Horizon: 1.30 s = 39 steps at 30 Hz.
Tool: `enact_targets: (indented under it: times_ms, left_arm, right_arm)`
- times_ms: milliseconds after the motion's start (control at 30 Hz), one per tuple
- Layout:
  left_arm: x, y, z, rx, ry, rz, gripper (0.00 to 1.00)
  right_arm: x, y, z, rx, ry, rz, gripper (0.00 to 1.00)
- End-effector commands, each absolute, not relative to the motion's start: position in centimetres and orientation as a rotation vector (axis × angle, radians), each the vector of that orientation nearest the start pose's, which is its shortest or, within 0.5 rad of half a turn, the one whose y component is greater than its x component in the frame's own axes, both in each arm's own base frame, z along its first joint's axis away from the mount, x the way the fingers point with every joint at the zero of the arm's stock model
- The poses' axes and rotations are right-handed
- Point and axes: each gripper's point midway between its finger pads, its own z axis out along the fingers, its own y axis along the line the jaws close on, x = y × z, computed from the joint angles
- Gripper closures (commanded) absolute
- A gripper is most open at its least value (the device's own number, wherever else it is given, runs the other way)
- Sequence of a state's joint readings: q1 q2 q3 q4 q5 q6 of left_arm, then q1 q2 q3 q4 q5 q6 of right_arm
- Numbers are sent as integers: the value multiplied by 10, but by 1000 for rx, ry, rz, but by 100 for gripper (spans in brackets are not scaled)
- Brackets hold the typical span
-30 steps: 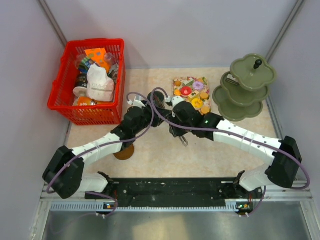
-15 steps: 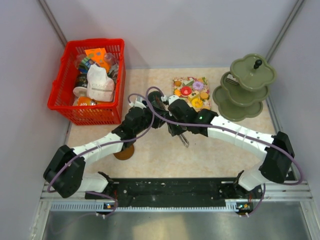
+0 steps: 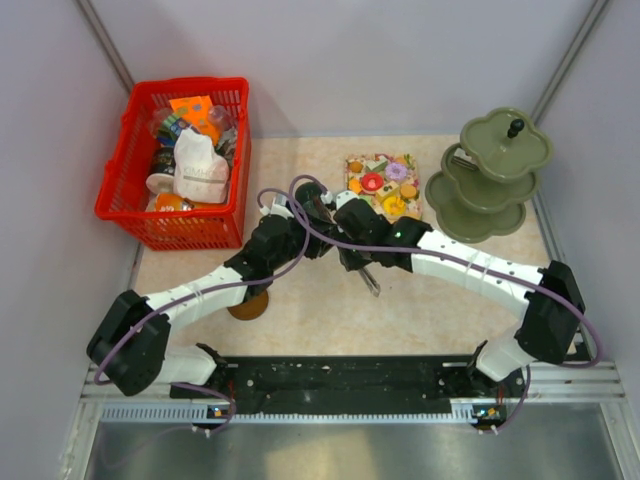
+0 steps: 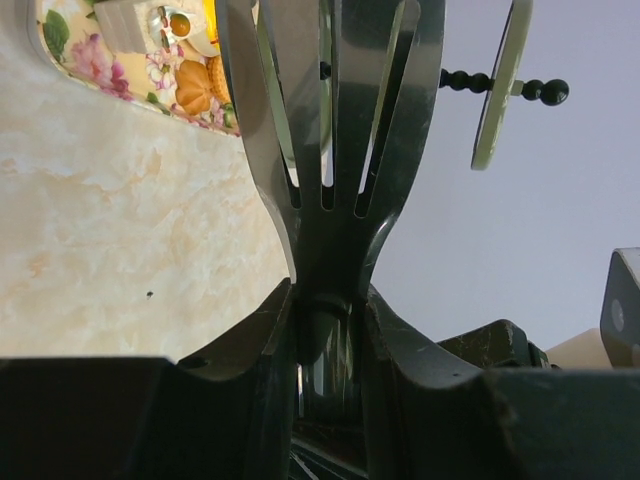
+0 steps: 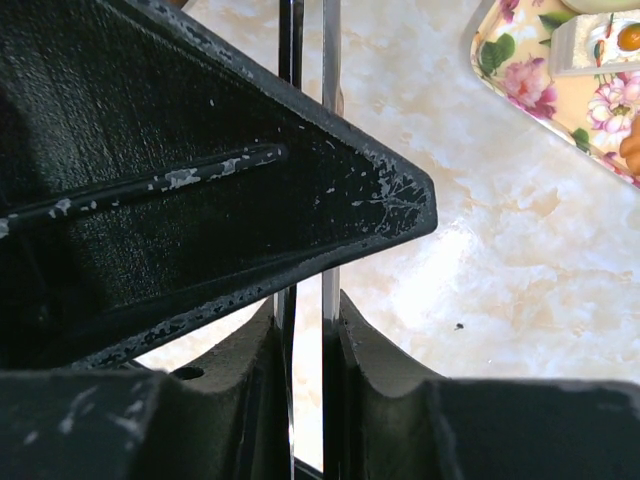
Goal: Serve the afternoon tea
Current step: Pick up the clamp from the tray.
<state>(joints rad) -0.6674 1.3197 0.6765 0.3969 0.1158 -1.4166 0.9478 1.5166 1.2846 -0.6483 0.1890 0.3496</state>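
Reaching in from the near edge, the left arm (image 3: pixel 200 290) and right arm (image 3: pixel 470 265) meet over the middle of the table (image 3: pixel 320 310) in the top view. A metal tip of the tongs (image 3: pixel 369 282) juts out below them. The toy pastries (image 3: pixel 385 185) lie on a floral tray (image 3: pixel 352 165) just behind. The olive three-tier stand (image 3: pixel 480 218) is on the right, a red basket (image 3: pixel 190 83) is far left, and a brown saucer (image 3: pixel 247 305) peeks from under the left arm.

From the left wrist, the left gripper (image 4: pixel 325 300) is pinched on the tongs' narrow neck — slotted blades fanning upward, tray corner upper left, one stand tier edge-on at right.

From the right wrist, the right gripper (image 5: pixel 308 335) has a finger against each of the tongs' two thin strips — the strips not pressed together. A black part crosses above, and the tray corner shows upper right.
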Motion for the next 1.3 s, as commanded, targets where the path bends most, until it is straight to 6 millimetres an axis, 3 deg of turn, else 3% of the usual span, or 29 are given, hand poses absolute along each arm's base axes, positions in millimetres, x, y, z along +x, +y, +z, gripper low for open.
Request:
enact_targets:
  times_ms: [0, 233, 400, 500, 533, 733, 767, 900, 1000, 1067, 1267]
  left_arm:
    - [291, -312, 232, -637, 1928, -1559, 90]
    - [296, -290, 250, -562, 1910, -1378, 49]
    - [305, -241, 266, -595, 1827, -1137, 33]
    - [308, -213, 296, -539, 1753, -1019, 30]
    - [307, -202, 297, -511, 1772, -944, 30]
    - [309, -132, 379, -320, 1619, -601, 16]
    - [308, -124, 398, -279, 1583, -557, 13]
    - [311, -99, 434, -150, 1535, -367, 11]
    - [307, -78, 440, -175, 1492, -251, 10]
    - [301, -66, 438, -169, 1436, -194, 10]
    - [290, -37, 410, -220, 1344, -62, 9]
  right_arm:
    - [240, 322, 193, -664, 2289, 460, 91]
    - [240, 292, 191, -653, 2330, 392, 96]
    - [237, 269, 186, -637, 2382, 360, 96]
    - [233, 255, 180, -617, 2416, 347, 96]
    - [234, 250, 178, -605, 2428, 346, 96]
    - [243, 220, 167, -478, 2524, 276, 94]
    - [246, 215, 163, -445, 2544, 251, 94]
    - [254, 205, 153, -329, 2608, 195, 94]
    - [257, 204, 146, -268, 2647, 160, 82]
    - [259, 204, 142, -242, 2671, 129, 82]
    - [264, 196, 141, -158, 2693, 28, 77]
